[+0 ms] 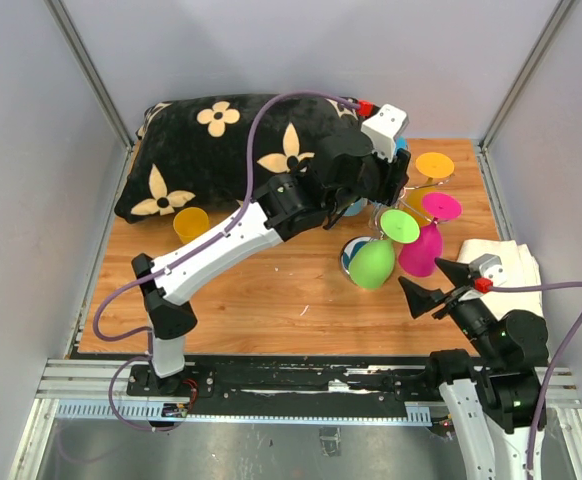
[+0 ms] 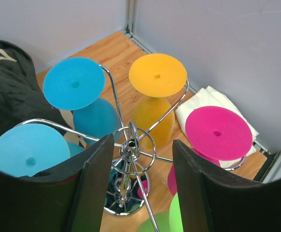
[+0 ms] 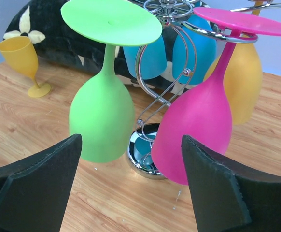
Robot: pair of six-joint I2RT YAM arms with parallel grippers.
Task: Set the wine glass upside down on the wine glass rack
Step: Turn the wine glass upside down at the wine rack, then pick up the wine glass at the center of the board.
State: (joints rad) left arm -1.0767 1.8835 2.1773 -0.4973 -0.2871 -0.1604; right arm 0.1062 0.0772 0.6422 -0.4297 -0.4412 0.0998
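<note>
R gripper, L gripper released; green glass hangs inverted on rack.

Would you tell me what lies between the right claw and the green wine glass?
Just bare tabletop between right claw and green glass, in the right wrist view.

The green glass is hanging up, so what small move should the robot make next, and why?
Probably draw the right tool straight back. Its jaws stand open, the green glass hangs upside down on the wine glass rack, untouched, and a yellow glass waits upright by the pillow.
</note>
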